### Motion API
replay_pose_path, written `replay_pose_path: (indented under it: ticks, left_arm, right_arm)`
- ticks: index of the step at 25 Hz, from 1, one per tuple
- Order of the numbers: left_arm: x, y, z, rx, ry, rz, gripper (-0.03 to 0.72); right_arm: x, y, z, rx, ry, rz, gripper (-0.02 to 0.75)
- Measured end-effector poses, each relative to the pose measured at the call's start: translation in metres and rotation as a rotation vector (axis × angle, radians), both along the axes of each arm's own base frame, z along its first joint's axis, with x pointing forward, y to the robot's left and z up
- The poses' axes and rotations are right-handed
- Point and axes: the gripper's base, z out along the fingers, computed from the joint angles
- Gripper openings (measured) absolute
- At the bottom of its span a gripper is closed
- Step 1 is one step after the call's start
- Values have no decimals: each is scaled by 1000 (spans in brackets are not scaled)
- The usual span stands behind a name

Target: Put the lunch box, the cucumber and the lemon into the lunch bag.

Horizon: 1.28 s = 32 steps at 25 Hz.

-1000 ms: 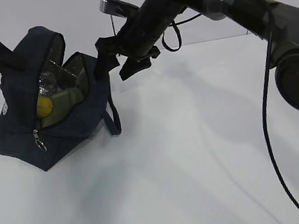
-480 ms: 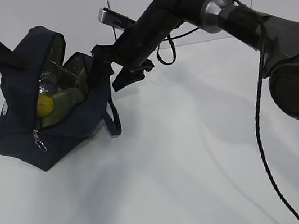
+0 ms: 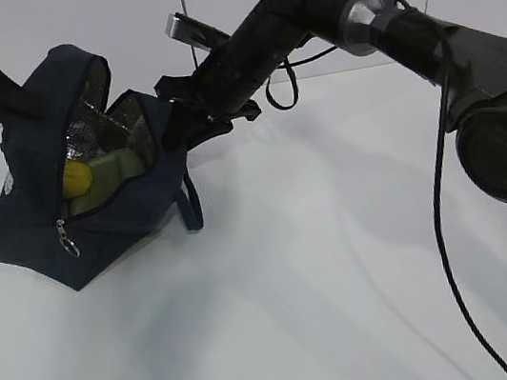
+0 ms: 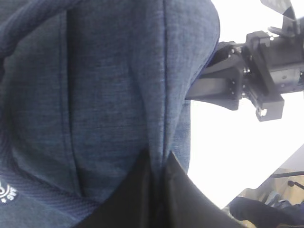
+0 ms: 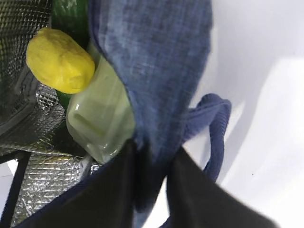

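Both arms extend to the lunch bag (image 3: 89,187) — left gripper (image 4: 156,166) and right gripper (image 5: 152,166) each pinch its fabric.

The cucumber (image 5: 71,19) shows only as a green sliver behind the lemon (image 5: 59,59), cut by the top edge. The box (image 5: 102,118) is half covered by the bag's (image 3: 36,215) cloth wall. The left gripper (image 4: 156,164) hides its fingertips in fabric folds.
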Motion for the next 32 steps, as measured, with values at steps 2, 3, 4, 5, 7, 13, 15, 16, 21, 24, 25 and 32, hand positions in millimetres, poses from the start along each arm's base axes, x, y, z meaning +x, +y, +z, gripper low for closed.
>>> replay_pose_path:
  ticks: [2,3,4,5,7,13,15,16,21,24,25,32]
  left_arm:
    - [0,0,0,-6,0,1,3]
    - [0,0,0,-7,0,2,3]
    - [0,0,0,-8,2,2,3]
    - [0,-1,1,-12,5,2,3]
    - [-1,-2,1,-16,11,-5,3]
    - [-2,-24,6,-97,14,-33,3]
    - [-2,-35,10,-153,13,-40,3]
    - [-3,-41,11,-173,10,-48,3]
    - [-6,-77,16,-248,-1,-82,3]
    - [-6,-99,13,-307,16,-99,3]
    - [-5,-105,10,-329,23,-97,3]
    - [7,-131,-16,-458,91,-59,3]
  right_arm:
    - [0,0,0,0,0,0,99]
    - [0,0,0,0,0,0,58]
    - [0,0,0,0,0,0,24]
    - [0,0,0,-5,-3,1,9]
    - [1,-3,0,-46,-25,-2,3]
    - [-1,-21,35,-215,-132,-50,1]
    - [-3,-26,50,-256,-173,-69,1]
    - [-4,-29,58,-278,-197,-81,1]
    - [-9,-44,93,-375,-305,-124,1]
    - [-13,-53,107,-442,-344,-146,1]
    - [-15,-56,109,-468,-351,-151,1]
    - [-32,-78,109,-637,-316,-151,1]
